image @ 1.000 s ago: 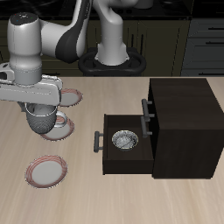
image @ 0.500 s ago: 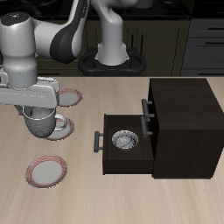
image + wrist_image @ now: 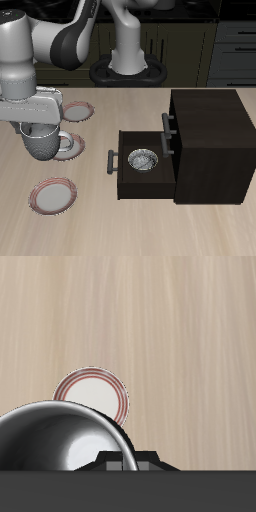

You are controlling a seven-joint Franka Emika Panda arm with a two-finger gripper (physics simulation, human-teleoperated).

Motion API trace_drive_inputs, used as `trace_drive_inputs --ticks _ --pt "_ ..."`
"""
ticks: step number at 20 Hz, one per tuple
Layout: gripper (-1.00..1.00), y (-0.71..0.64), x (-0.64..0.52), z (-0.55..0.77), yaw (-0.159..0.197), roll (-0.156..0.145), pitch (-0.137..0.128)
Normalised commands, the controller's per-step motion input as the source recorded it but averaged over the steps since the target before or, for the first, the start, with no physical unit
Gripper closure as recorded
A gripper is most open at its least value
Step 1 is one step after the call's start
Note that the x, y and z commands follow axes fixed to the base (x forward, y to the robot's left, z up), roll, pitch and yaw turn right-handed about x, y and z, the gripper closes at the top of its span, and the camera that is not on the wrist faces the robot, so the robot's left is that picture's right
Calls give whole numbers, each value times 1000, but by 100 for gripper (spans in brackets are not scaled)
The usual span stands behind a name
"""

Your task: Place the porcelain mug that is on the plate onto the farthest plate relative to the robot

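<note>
My gripper [image 3: 40,126] is shut on the porcelain mug [image 3: 41,143], a glossy pale grey mug, and holds it well above the table. The mug hangs beside the grey-white plate [image 3: 69,146] and partly covers it. The farthest plate [image 3: 53,195], pink-rimmed with a pale centre, lies near the table's front edge, in front of the mug. In the wrist view the mug [image 3: 55,446] fills the near field, with a pink-rimmed plate [image 3: 93,394] on the table beyond it. The fingers are mostly hidden by the mug.
A second pink-rimmed plate [image 3: 79,111] lies farther back. A dark cabinet [image 3: 210,140] stands beside the plates. Its open drawer [image 3: 140,175] holds a small patterned bowl [image 3: 143,159]. The robot's base [image 3: 126,68] stands at the table's back.
My arm has carried the mug a little away from the cabinet and off the grey-white plate, so more of that plate shows now. The gripper has stayed shut on the mug.
</note>
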Motion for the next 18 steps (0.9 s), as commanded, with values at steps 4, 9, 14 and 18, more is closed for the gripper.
trace_drive_inputs --ticks 4,9,14,18 --pt "100 -39 178 55 22 10 -12" --pt "100 131 195 60 12 23 -16" --pt "100 228 194 -96 -15 40 14" --pt "100 124 93 -56 9 14 3"
